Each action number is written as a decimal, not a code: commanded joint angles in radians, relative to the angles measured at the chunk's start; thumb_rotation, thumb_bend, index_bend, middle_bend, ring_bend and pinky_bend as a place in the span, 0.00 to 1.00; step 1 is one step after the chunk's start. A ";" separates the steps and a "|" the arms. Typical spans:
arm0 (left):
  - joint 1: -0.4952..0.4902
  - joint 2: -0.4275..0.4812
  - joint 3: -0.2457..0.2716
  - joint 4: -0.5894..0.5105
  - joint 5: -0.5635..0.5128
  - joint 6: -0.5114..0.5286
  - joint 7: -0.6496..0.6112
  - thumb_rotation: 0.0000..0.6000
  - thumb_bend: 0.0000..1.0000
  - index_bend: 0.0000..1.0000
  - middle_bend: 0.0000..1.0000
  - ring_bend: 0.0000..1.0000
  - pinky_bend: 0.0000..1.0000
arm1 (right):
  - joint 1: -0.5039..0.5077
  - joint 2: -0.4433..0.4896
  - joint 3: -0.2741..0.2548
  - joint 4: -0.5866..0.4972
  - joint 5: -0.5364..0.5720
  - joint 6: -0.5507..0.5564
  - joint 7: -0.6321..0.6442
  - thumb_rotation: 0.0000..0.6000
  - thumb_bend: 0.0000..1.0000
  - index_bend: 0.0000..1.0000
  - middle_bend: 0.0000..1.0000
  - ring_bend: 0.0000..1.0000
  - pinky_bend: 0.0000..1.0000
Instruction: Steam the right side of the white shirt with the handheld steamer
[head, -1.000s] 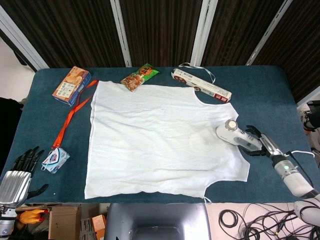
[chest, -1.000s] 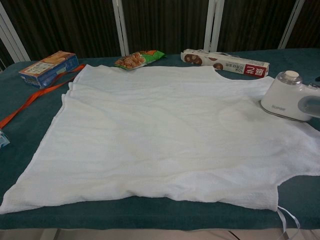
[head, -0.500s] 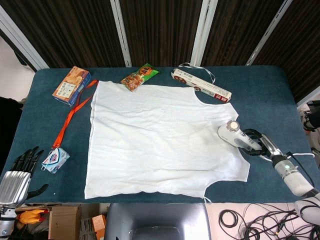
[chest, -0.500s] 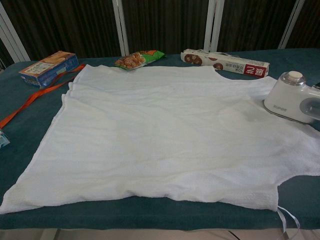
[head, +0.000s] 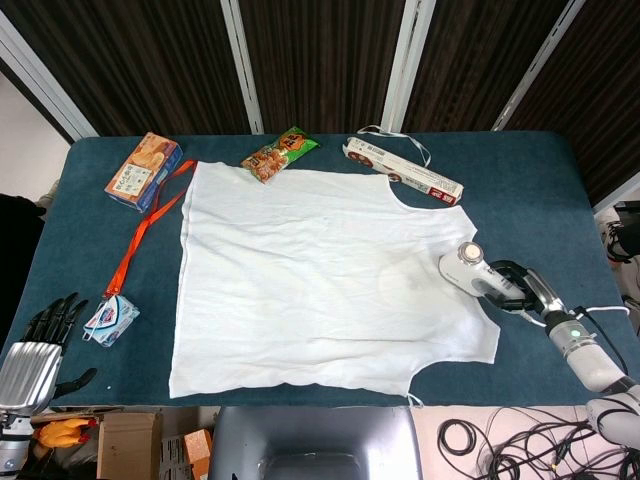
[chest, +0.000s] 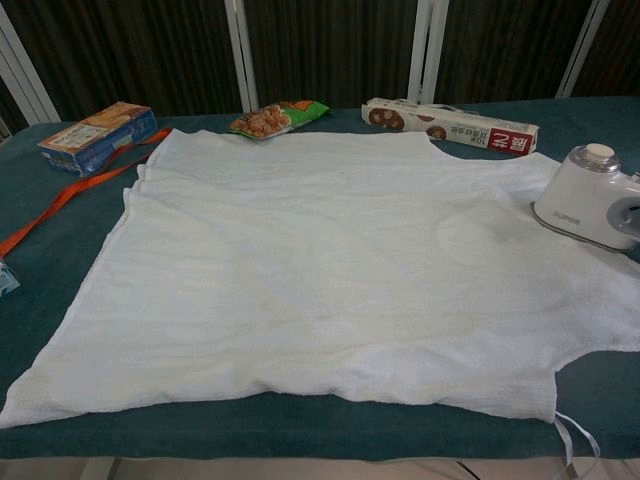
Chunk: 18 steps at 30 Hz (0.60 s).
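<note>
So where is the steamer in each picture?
Head view: the handheld steamer is right of the middle, on the white shirt's right edge, held by the right hand.
Chest view: the handheld steamer is at the far right edge, on the white shirt; the hand is out of frame.
Shared landmark: the long red and white box just behind it.

The white shirt (head: 320, 275) at frame centre is matt, faintly wrinkled cloth. The steamer (head: 468, 270) at right is smooth, glossy plastic. The table (head: 520, 185) carries matt, felt-like teal covering.
</note>
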 joint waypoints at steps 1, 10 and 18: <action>0.000 0.000 0.000 0.000 0.000 0.000 0.000 1.00 0.00 0.00 0.03 0.05 0.15 | 0.001 -0.001 0.000 0.001 0.001 -0.003 0.004 1.00 0.21 0.29 0.32 0.36 0.71; 0.000 0.002 -0.002 0.000 -0.003 -0.001 -0.004 1.00 0.00 0.00 0.03 0.05 0.15 | 0.012 -0.018 0.004 0.022 0.032 -0.048 -0.015 1.00 0.21 0.38 0.41 0.46 0.79; -0.002 0.002 -0.003 0.000 -0.005 -0.004 -0.005 1.00 0.00 0.00 0.03 0.05 0.15 | 0.021 -0.014 0.022 0.020 0.071 -0.088 -0.051 1.00 0.21 0.46 0.50 0.55 0.87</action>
